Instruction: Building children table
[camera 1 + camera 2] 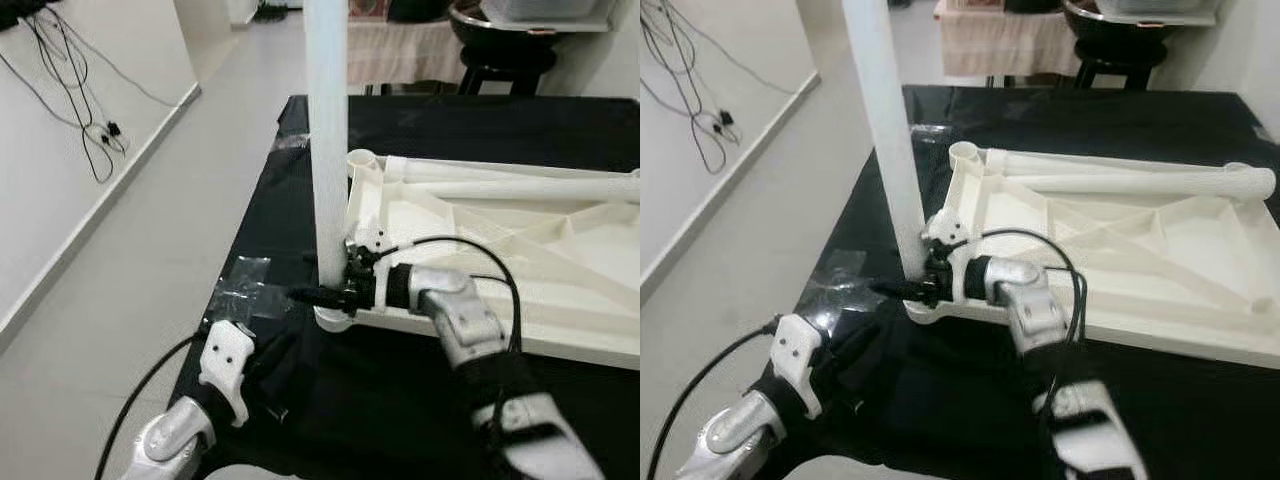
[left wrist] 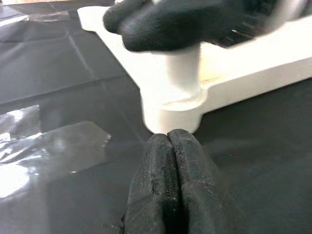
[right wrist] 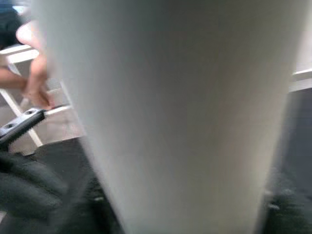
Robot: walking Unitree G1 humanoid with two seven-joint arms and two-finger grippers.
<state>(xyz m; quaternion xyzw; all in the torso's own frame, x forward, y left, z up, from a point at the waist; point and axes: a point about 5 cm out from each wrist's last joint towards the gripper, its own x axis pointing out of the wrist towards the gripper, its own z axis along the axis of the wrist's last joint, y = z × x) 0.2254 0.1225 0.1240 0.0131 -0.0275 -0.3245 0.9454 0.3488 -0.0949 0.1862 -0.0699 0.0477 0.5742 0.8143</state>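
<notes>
The white children's table top (image 1: 560, 270) lies upside down on a table covered in black cloth (image 1: 400, 400). One white leg (image 1: 327, 130) stands upright in its near left corner socket (image 2: 170, 109). My right gripper (image 1: 305, 295) is shut on the base of that leg, just above the socket. A second white leg (image 1: 1120, 182) lies across the far side of the top. My left gripper (image 2: 170, 141) rests shut with nothing in it on the cloth, just short of that corner.
Clear tape (image 1: 245, 285) is stuck to the cloth near the corner. To the left are bare floor and a white wall with hanging cables (image 1: 70, 90). A dark stool (image 1: 505, 60) stands behind. A person's hand (image 3: 36, 83) shows past the leg.
</notes>
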